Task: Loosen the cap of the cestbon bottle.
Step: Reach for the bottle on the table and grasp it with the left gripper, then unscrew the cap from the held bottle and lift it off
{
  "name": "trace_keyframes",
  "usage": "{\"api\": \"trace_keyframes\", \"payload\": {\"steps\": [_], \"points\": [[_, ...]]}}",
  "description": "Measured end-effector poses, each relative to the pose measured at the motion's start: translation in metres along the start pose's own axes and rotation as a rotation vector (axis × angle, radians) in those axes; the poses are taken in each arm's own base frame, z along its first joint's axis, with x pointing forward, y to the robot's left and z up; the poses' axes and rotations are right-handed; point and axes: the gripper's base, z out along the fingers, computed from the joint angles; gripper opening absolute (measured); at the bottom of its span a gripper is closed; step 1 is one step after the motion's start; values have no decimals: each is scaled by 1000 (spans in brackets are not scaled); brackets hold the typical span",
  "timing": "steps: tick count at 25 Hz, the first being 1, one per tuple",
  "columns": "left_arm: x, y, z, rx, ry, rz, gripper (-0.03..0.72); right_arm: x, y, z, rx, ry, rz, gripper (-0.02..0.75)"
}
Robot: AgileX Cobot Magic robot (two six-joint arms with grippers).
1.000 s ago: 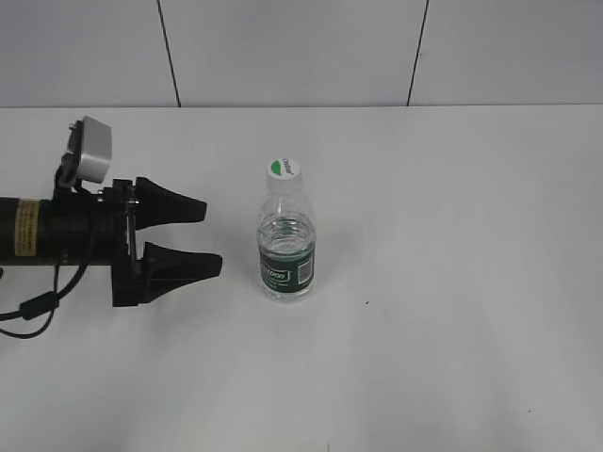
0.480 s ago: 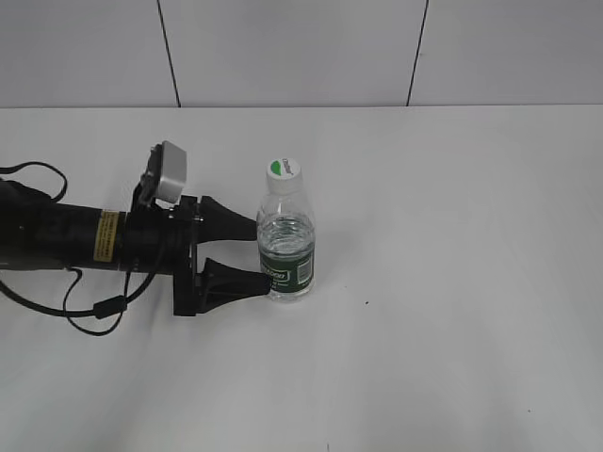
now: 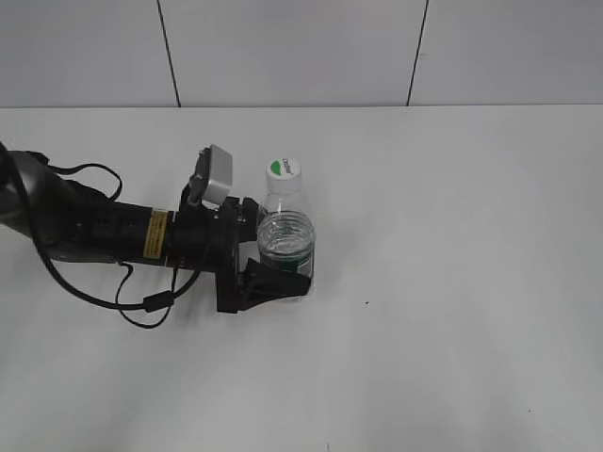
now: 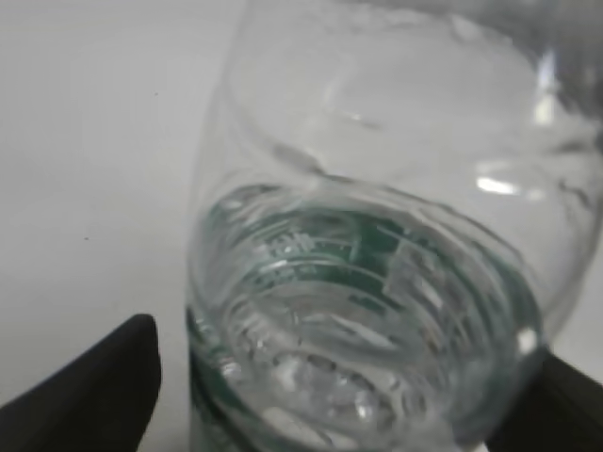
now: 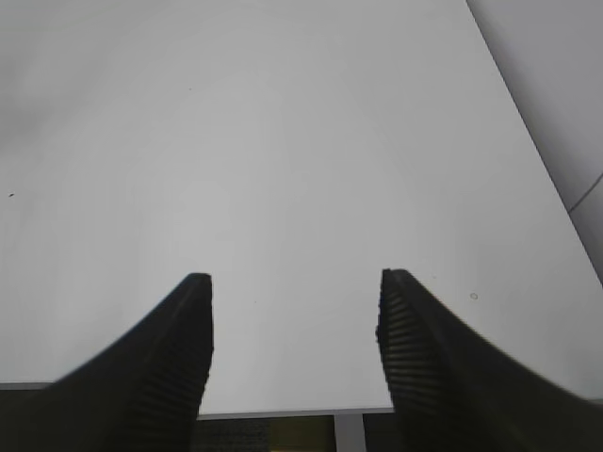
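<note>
The cestbon bottle (image 3: 285, 237) stands upright near the middle of the white table, clear with a dark green label band. Its white cap (image 3: 284, 169) with a green leaf mark sits on the neck. My left gripper (image 3: 281, 252) lies level with the table, one finger on each side of the bottle's lower body. In the left wrist view the bottle (image 4: 377, 226) fills the frame between the finger tips of the gripper (image 4: 349, 372). A gap shows at the left finger, so the jaws are open. The cap is out of that view. My right gripper (image 5: 294, 281) is open and empty over bare table.
The white table (image 3: 452, 282) runs to a tiled wall (image 3: 283, 47) at the back. The left arm's cable (image 3: 141, 306) loops on the table beside the arm. The right wrist view shows the table's edge (image 5: 283, 411) near the fingers.
My left arm has moved right across the table, from clear of the bottle to having its fingers on either side of the bottle. The bottle has stayed in place.
</note>
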Motion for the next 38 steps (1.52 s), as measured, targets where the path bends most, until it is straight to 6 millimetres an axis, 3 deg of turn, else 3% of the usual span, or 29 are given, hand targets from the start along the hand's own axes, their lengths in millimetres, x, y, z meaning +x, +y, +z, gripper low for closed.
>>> {"api": "trace_keyframes", "payload": {"steps": [10,18,38], "points": [[-3,0,12,19,-12,5,570,0,0,0,0,0,0,433],[-3,1,12,19,-12,6,413,0,0,0,0,0,0,433],[-2,-1,13,41,-22,6,409,0,0,0,0,0,0,433]]}}
